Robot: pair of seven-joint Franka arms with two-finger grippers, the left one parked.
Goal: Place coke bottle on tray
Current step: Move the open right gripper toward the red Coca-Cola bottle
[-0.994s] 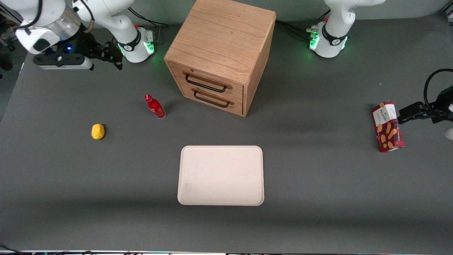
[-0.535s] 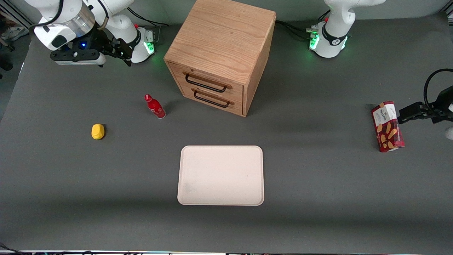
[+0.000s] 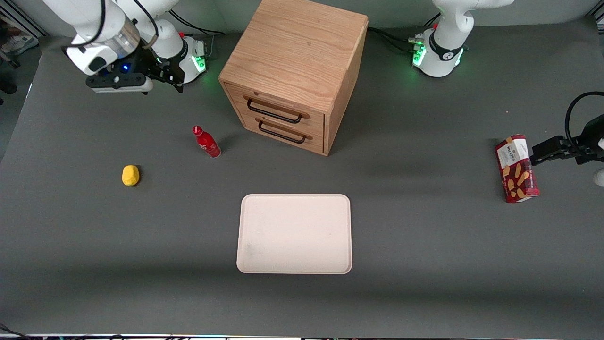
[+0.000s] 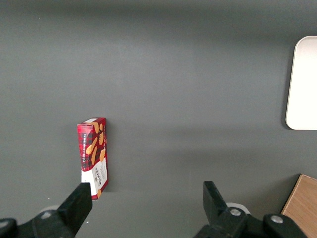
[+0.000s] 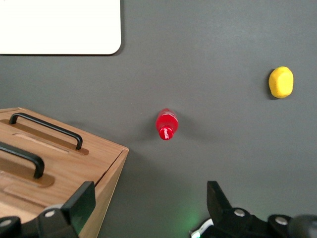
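Grey table carries everything. Wooden two-drawer cabinet stands beside the gripper's fingers, toward the parked arm's end from them, its two black handles facing the front camera; the wrist view shows its drawer front just beside one finger. Tray, pale cream-pink with rounded corners, lies flat and bare, nearer to the front camera than the fingers and well apart from them; one rounded corner shows in the wrist view. Red snack box with biscuit pictures sits toward the parked arm's end of the table, very far from the fingers. Right gripper hangs above the table near the working arm's base, holding nothing; wrist view shows the two black fingers spread wide, nothing between them. Coke bottle, all red with red cap, stands upright on the table, not on the tray, nearer to the front camera than the fingers and clear of them, untouched; in the wrist view it is seen cap-on, roughly in line with the gap between the fingers. Small yellow lump rests on the table toward the working arm's end, nearer to the front camera than the bottle, well apart from bottle and fingers.
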